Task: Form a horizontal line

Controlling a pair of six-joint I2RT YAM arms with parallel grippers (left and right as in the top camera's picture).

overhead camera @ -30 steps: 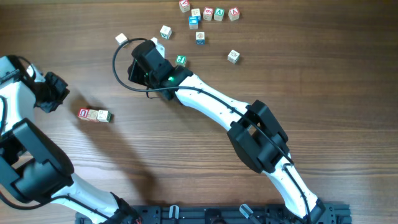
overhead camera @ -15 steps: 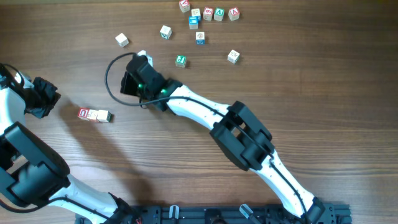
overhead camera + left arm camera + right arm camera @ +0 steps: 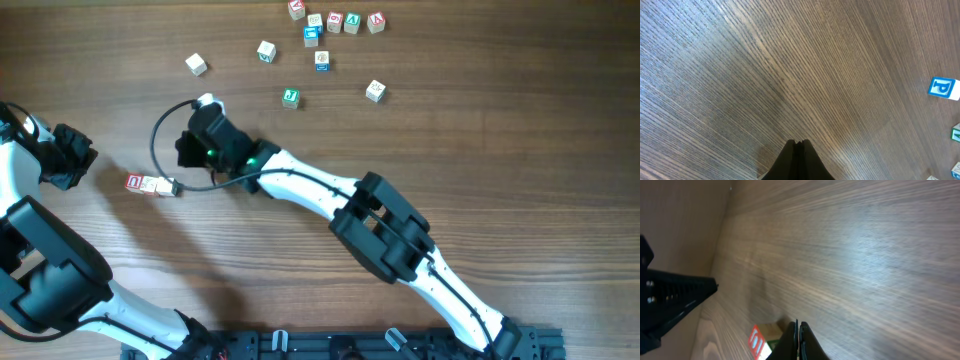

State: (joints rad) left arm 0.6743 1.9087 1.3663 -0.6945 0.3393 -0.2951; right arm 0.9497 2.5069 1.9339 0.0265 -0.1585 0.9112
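Row report: lies left of centre on the wooden table [image 3: 520, 140] as the horizontal line [image 3: 151, 185], three small cubes touching side by side, red-marked face at the left end. Right gripper [image 3: 798, 327]: clenched on nothing, tips just beside the line's right end, contact impossible to tell. Left gripper [image 3: 797, 146]: clamped empty, off to the line's left. Loose cubes [image 3: 290, 97]: scattered well apart, up the table.

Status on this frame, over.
Left jaws shut, empty. Right jaws shut, empty, tips near the three-cube row, at its right end. Loose cubes sit well apart from it.
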